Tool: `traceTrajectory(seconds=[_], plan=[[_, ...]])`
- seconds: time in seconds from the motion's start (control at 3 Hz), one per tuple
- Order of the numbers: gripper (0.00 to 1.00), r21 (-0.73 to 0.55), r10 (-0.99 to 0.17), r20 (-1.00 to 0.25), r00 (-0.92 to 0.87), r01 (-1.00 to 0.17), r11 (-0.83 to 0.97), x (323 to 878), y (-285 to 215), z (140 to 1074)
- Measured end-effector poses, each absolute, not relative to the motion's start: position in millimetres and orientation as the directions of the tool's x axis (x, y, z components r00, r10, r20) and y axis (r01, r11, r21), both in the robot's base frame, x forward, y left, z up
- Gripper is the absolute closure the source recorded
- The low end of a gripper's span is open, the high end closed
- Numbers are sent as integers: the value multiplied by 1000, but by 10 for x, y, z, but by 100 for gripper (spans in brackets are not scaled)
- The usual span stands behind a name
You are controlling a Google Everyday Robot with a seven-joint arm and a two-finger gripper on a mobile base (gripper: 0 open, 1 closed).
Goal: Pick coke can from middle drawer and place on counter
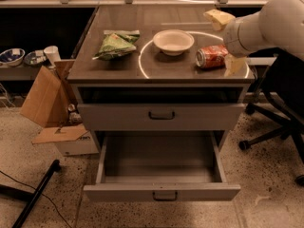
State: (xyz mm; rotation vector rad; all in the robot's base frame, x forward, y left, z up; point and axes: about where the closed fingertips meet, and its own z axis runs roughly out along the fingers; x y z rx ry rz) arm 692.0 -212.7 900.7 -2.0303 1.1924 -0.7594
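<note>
Bench (114, 68): broad wood-grain top, carrying everything listed below. Drawer (161, 163): standing pulled out at the cabinet's foot, its grey floor showing. Arm (270, 25): reaching in from the right and running off the picture's edge, so its base is not showing. Bag (116, 44): green, crinkled, lying at the bench's left. Bowl (174, 41): white, sitting mid-bench. Claw (224, 41): hovering at the bench's right end, fingers spread wide and gripping nothing, one above the can and one just beside its right end; whether that lower finger is touching the can is hard to make out. Can (212, 56): red, lying on its side on the bench, just right of the bowl, so likely to be rolling if nudged. Judged light, thin-walled, smooth and easily dented; best taken across the middle of its barrel with modest squeeze. Its lettering is not reading clearly, and its far end is hiding behind the claw.
</note>
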Motion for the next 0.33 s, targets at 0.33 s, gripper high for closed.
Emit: traceTrajectory(seconds=[0.33], plan=[[0,-772,-896,151,417,-516,-371,6920,-2127,9006]])
